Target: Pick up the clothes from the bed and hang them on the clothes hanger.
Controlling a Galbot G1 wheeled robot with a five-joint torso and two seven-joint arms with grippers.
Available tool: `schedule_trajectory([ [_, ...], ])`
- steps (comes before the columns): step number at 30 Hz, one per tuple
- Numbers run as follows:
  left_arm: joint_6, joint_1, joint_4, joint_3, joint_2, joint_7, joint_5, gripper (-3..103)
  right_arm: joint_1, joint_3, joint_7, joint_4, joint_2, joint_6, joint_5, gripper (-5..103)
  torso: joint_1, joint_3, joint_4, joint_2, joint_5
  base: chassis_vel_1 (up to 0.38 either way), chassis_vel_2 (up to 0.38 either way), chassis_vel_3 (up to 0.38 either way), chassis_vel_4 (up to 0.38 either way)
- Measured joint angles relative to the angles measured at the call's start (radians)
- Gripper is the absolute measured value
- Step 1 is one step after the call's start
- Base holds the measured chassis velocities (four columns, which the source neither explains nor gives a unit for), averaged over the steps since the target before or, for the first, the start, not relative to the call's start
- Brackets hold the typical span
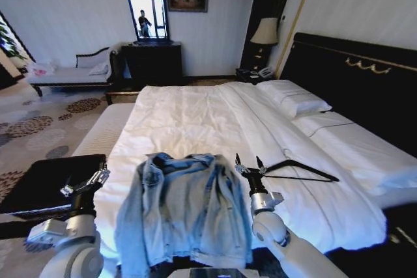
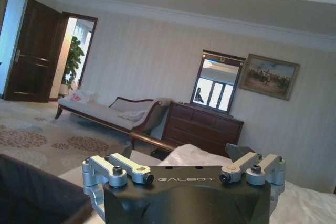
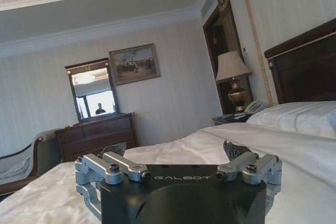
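- One denim jacket [image 1: 186, 216] is lying flat on the bed [image 1: 195, 122] near the foot edge, front side up, collar pointing toward the dresser wall; faded light-blue fabric, soft folds, sleeves trailing down both sides.
- Clothes hanger [image 1: 301, 170] is lying on the white sheet just right of the jacket, apart from it; thin black triangle w/ wire hook.
- Right gripper [image 1: 248, 164] is hovering betw. jacket and hanger, fingers spread open, gripping nothing; black fingertips [image 3: 234, 151] over the sheet in right wrist view.
- Left gripper [image 1: 85, 183] is sitting at the bed's left edge, beside the jacket's left sleeve, over a black flat bench [image 1: 49, 183]; its jaws are open.
- Sheets are looking smooth w/ light creases; pillows [image 1: 293, 99] plump, stacked at the glossy black headboard w/ gold trim.
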Motion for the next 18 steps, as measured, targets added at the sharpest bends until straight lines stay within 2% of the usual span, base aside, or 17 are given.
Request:
schedule_trajectory([
  [11,0.002,0.010,-0.008,0.007,-0.017,-0.001,0.013,100,0.033,-0.016,0.002,-0.031,0.001,0.003,0.010,100,-0.001,0.000,0.0001,0.000,0.0008,-0.221,-0.475,0.230,0.457],
  [18,-0.003,0.018,-0.012,0.001,-0.017,0.000,0.015,100,0.034,-0.005,0.004,-0.048,0.004,0.004,0.028,100,-0.001,0.000,0.0002,0.001,0.0003,-0.298,-0.427,0.290,0.429],
])
